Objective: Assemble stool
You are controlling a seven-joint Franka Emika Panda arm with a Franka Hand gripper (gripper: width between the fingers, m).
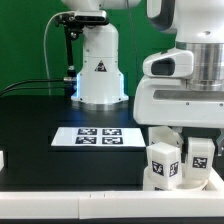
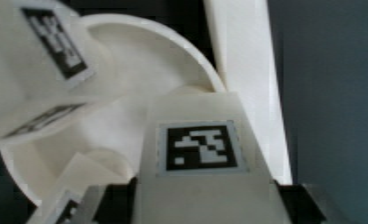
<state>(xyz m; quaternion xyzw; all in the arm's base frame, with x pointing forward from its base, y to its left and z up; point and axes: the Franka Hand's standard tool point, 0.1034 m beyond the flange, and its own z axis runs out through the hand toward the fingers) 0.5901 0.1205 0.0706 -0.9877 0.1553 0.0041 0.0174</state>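
In the wrist view my gripper [image 2: 199,200] is shut on a chunky white stool leg [image 2: 204,147]; its square tag faces the camera and the dark fingers [image 2: 106,200] press against both its sides. The leg stands on the round white seat [image 2: 145,60]. A second tagged leg [image 2: 48,40] leans in from one side above the seat. In the exterior view the arm's big white hand [image 1: 185,100] hangs over the seat [image 1: 150,181] at the front right. Two tagged legs [image 1: 163,160] [image 1: 198,155] stand upright under it, and the fingertips are hidden there.
The marker board [image 1: 95,136] lies flat on the black table, to the exterior view's left of the stool. The robot's white base [image 1: 98,70] stands behind it. A small white part [image 1: 3,158] shows at the left edge. A white strip [image 2: 243,50] runs beside the seat.
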